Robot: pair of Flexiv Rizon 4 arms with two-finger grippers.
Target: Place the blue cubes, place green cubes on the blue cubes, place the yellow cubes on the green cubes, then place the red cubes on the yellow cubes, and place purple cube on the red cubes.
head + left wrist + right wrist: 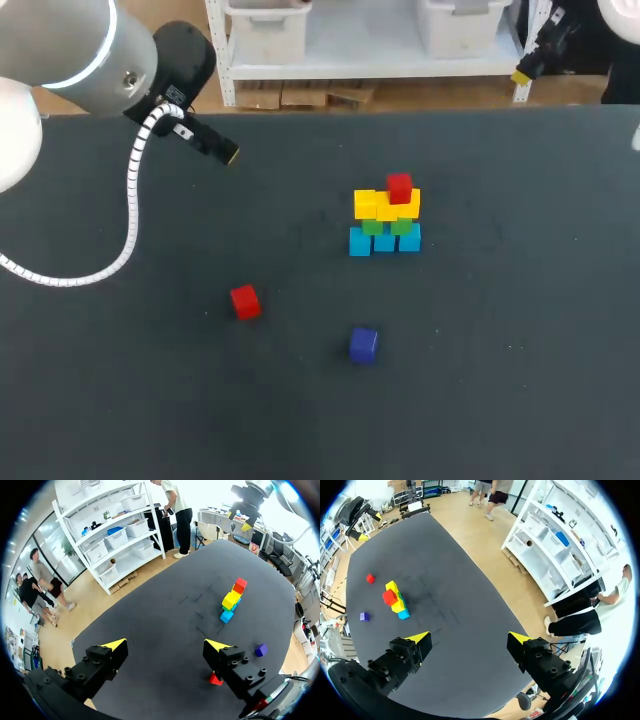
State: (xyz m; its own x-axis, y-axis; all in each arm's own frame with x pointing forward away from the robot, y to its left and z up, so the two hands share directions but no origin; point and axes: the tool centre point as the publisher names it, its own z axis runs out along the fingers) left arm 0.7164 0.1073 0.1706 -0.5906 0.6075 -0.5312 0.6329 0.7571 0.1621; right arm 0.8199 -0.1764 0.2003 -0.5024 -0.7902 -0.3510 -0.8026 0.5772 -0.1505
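Currently left gripper (165, 644) spread wide, empty; right gripper (470, 637) likewise, touching nothing.

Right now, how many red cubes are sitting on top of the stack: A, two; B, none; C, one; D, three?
C: a single red cube sits on the yellow cubes, while the second red cube lies apart on its own.

Cannot see all of the loose red cube (215, 679), partly behind a left gripper (166, 645) finger, nor the green cubes' (403, 227) tops.
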